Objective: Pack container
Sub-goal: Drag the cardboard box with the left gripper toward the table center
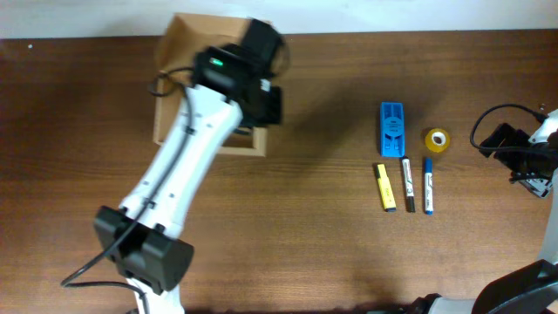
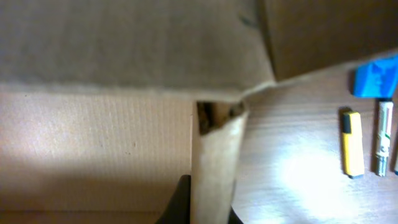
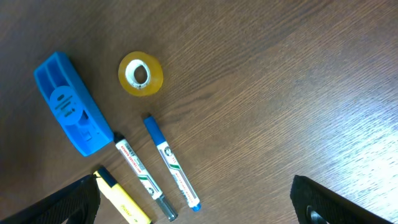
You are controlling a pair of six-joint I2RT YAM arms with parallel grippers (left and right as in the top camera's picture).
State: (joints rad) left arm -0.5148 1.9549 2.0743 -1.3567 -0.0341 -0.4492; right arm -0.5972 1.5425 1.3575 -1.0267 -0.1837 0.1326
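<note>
The tan cardboard container (image 1: pixel 173 61) stands at the back left, largely hidden under my left arm. My left gripper (image 1: pixel 261 105) is at its right wall. In the left wrist view the fingers (image 2: pixel 208 205) are shut on that upright cardboard wall (image 2: pixel 214 155), with a flap (image 2: pixel 124 43) overhead. My right gripper (image 1: pixel 523 161) is open and empty at the far right, its fingers (image 3: pixel 199 205) spread above bare wood to the right of the pens.
On the right lie a blue plastic case (image 1: pixel 392 127), a yellow tape roll (image 1: pixel 437 139), a yellow highlighter (image 1: pixel 385 187), a black-capped marker (image 1: pixel 407 184) and a blue marker (image 1: pixel 428 185). They also show in the right wrist view, e.g. the case (image 3: pixel 71 102) and the roll (image 3: pixel 140 73).
</note>
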